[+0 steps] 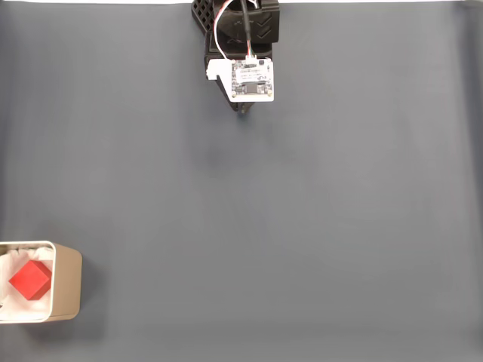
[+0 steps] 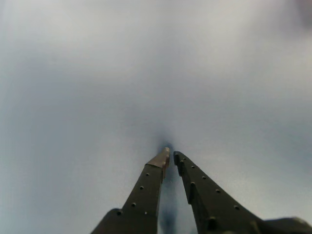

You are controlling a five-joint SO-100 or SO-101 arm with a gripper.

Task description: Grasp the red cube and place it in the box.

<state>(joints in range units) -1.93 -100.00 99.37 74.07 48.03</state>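
Observation:
The red cube (image 1: 31,280) lies inside the box (image 1: 66,280), a beige container with a white interior at the lower left of the fixed view. My gripper (image 1: 243,110) is far from both, at the top centre, folded back under the arm with its white camera board facing up. In the wrist view the gripper (image 2: 170,155) has its two dark fingers meeting at their tips close above the grey mat, shut with nothing between them.
A plain grey mat (image 1: 302,226) covers the table. The arm's black wrist is at the top edge of the fixed view.

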